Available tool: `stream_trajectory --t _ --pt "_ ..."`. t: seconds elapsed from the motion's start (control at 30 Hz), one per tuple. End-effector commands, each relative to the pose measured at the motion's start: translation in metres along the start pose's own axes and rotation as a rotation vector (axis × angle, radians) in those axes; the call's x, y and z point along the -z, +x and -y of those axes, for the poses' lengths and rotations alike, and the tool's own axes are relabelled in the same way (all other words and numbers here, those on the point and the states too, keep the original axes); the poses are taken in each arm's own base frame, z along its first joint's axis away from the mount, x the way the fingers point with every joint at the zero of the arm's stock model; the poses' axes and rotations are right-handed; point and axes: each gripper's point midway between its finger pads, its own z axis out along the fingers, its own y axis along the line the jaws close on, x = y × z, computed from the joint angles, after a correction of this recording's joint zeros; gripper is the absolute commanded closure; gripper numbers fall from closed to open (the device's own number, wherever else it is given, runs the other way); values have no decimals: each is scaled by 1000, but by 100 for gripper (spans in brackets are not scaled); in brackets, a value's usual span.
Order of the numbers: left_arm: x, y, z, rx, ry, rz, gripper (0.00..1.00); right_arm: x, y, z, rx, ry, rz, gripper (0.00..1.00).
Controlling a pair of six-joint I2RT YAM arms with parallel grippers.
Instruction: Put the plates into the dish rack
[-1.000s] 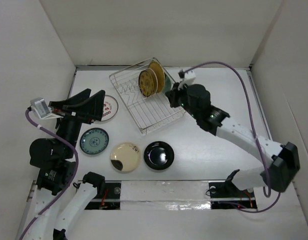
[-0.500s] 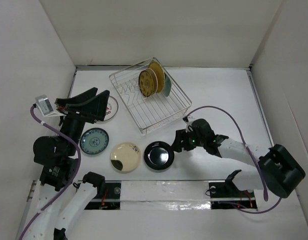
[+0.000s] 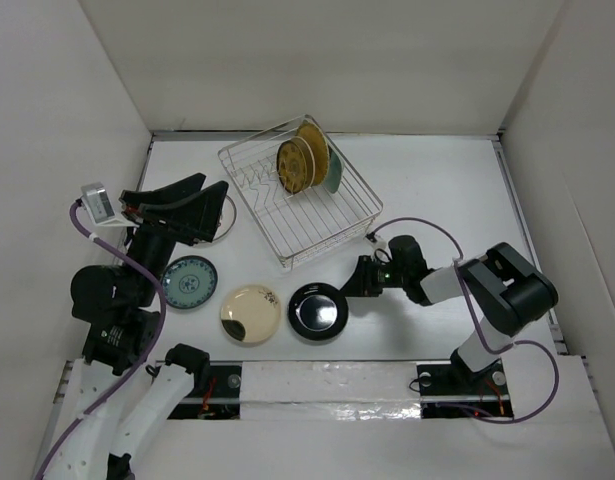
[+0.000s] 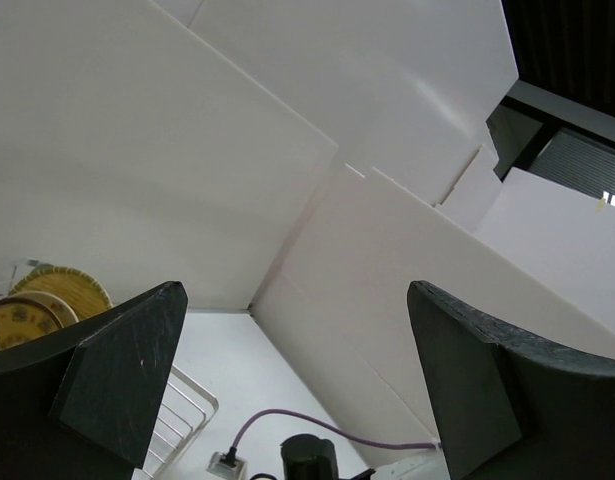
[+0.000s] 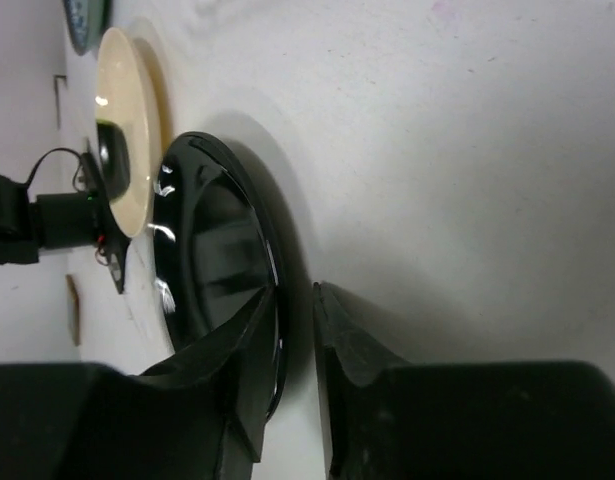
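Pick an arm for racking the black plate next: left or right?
Right. Its end effector is already low at the black plate, fingers straddling the near rim. The left end effector is raised, open and empty, far from that plate.

Glossy black plate [image 3: 318, 311]; cream plate [image 3: 250, 314] with a dark blotch; teal plate [image 3: 190, 282] with a darker ring pattern. Gold patterned plates [image 3: 295, 165] in a silver wire rack [image 3: 332, 228]. White table [image 3: 437, 190], black-and-white arms, purple cables [image 3: 107, 250].
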Motion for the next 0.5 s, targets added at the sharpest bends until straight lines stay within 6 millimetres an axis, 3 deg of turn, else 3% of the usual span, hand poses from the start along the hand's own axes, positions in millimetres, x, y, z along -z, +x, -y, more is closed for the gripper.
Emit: stream_trajectory --t 0.0,0.1,0.17,0.27,0.3,0.33,0.4,0.47 --pt "-1 -13 17 -2 58 33 8 1 23 8 -12 -13 -63 68" --pt "2 -11 10 -19 29 32 8 2 28 9 -8 -5 -93 52" --pt "6 -8 3 -37 4 28 8 1 31 9 0 -2 -104 52" --pt "12 1 -12 -80 -53 1 8 -3 37 6 1 -11 -143 80" --pt "14 2 -18 -94 -77 0 8 -4 37 7 -1 -10 -146 94" --pt "16 5 -24 -110 -102 -9 8 -3 37 6 -3 -6 -148 100" --pt "25 14 -47 -160 -191 -34 8 1 34 3 19 10 -149 100" --pt "37 28 -72 -192 -277 -70 8 7 17 0 49 40 -107 100"
